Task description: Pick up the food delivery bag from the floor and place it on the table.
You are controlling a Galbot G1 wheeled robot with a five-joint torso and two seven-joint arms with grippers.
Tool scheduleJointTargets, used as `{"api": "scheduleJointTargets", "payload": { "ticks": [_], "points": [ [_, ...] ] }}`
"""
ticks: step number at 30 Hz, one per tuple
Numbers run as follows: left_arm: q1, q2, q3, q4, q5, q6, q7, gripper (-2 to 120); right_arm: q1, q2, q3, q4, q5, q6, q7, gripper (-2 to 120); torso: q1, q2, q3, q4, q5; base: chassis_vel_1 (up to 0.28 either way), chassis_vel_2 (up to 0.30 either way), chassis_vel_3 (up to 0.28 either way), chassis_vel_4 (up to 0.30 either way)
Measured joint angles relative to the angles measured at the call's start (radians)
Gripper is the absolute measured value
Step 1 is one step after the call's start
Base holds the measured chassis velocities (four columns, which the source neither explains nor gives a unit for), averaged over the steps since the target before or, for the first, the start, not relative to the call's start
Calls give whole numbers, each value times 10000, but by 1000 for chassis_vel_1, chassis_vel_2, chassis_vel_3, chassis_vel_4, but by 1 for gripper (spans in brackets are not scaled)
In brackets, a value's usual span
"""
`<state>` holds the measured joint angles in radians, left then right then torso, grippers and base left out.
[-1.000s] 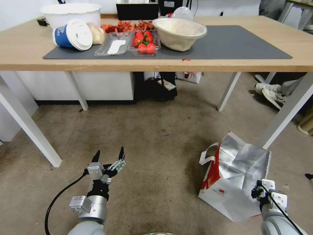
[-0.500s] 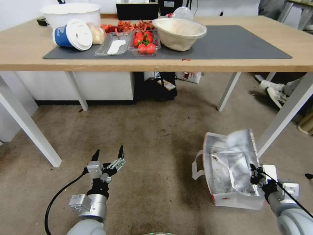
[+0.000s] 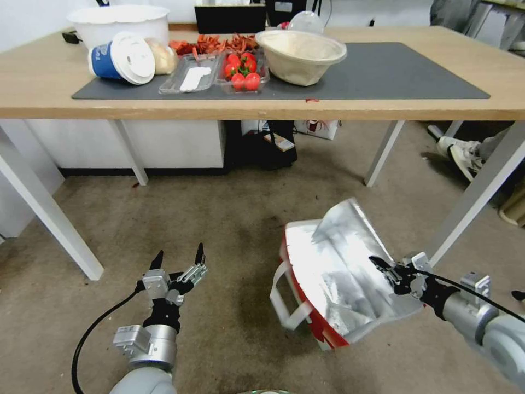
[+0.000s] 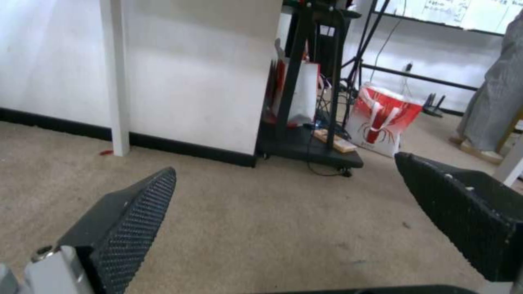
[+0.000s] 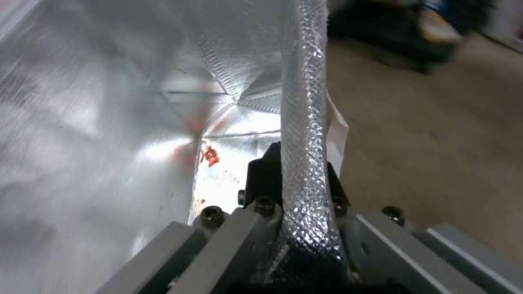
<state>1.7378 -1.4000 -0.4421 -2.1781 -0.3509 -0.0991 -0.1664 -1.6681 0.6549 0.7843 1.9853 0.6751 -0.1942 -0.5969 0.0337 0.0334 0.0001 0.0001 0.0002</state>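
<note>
While our right tool [image 3: 385, 268] is moving at 4 o'clock, jaws clamped on foil rim of food delivery bag [image 3: 333, 279], bag hangs tilted above floor [image 3: 246, 219], mouth toward us, white handle [image 3: 287, 303] dangling. Our right wrist view: foil edge [image 5: 305, 122] pinched between fingers. Left tool [image 3: 178, 265] at 7 o'clock, low over carpet, jaws wide apart, holding nothing. Desk [image 3: 262, 106] at 12 o'clock, well apart from bag.
</note>
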Motion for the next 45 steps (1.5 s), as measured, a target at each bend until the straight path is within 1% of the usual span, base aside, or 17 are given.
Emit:
{"api": "scheduleJointTargets", "payload": {
  "ticks": [1, 2, 4, 5, 6, 7, 9, 10, 11, 14, 15, 18, 19, 22, 29, 45],
  "points": [
    [5, -4, -10, -20, 0, 39, -26, 100, 184, -307, -13, -222, 175, 279, -547, 0, 1, 0, 0, -2, 0, 0, 0, 0, 0],
    [5, -4, -10, -20, 0, 39, -26, 100, 184, -307, -13, -222, 175, 279, -547, 0, 1, 0, 0, -2, 0, 0, 0, 0, 0],
    [19, -8, -26, -36, 2, 78, -28, 100, 696, -741, -116, -648, 530, 607, -1513, 0, 0, 0, 0, -3, -3, 0, 0, 0, 0],
    [26, -13, -36, -43, 2, 90, -29, 100, 1084, -938, -202, -924, 727, 662, -2156, 0, 0, 0, 0, 0, 0, 0, 0, 0, 0],
    [26, -13, -36, -43, 2, 90, -29, 100, 1084, -938, -202, -924, 727, 662, -2156, 0, 0, 0, 0, 0, 0, 0, 0, 0, 0],
    [29, -17, -45, -57, 0, 96, -35, 100, 1403, -1085, -274, -1183, 862, 673, -2765, 0, 1, 0, 0, 1, 0, 0, 0, 0, 0],
    [33, -20, -58, -73, -46, 110, -42, 100, 2090, -1421, -403, -1796, 1031, 562, -4352, 0, 0, 0, 0, 0, 0, 0, 0, 0, 0],
    [36, -19, -63, -86, -78, 113, -57, 100, 2277, -1542, -433, -1961, 1034, 476, -4821, 0, 1, 0, 0, -2, 0, 0, 0, 0, 0],
    [36, -19, -63, -86, -78, 113, -57, 100, 2277, -1542, -433, -1961, 1034, 476, -4821, 0, 1, 0, 0, -2, 0, 0, 0, 0, 0],
    [47, -3, -103, -113, -151, 153, -74, 100, 2893, -2009, -546, -2544, 1125, 73, -6313, 0, 0, 0, 0, -2, -2, 0, 0, 0, 0],
    [47, -3, -103, -113, -151, 153, -74, 100, 2893, -2009, -546, -2544, 1125, 73, -6313, 0, 0, 0, 0, -2, -2, 0, 0, 0, 0],
    [64, -25, -110, -116, -156, 130, -14, 100, 3365, -2272, -662, -2897, 1191, -215, -7319, 0, 0, 0, 0, -2, -2, 0, 0, 0, 0],
    [64, -25, -110, -116, -156, 130, -14, 100, 3365, -2272, -662, -2897, 1191, -215, -7319, 0, 0, 0, 0, -2, -2, 0, 0, 0, 0],
    [67, -64, -93, -143, -189, 116, 39, 100, 3630, -2364, -744, -3111, 1118, -402, -8016, 0, 1, 0, 0, -2, -1, 0, 0, 0, 0],
    [97, -81, -80, -205, -287, 158, 189, 100, 3757, -2460, -813, -3220, 812, -514, -8666, 0, 1, 0, 0, -2, -2, 0, 0, 0, 0],
    [152, -78, -55, -289, -177, 59, 145, 100, 3449, -2192, -723, -2916, 628, -609, -8560, 0, 0, 0, -1, -2, -2, 0, 0, 0, 0]
  ]
}}
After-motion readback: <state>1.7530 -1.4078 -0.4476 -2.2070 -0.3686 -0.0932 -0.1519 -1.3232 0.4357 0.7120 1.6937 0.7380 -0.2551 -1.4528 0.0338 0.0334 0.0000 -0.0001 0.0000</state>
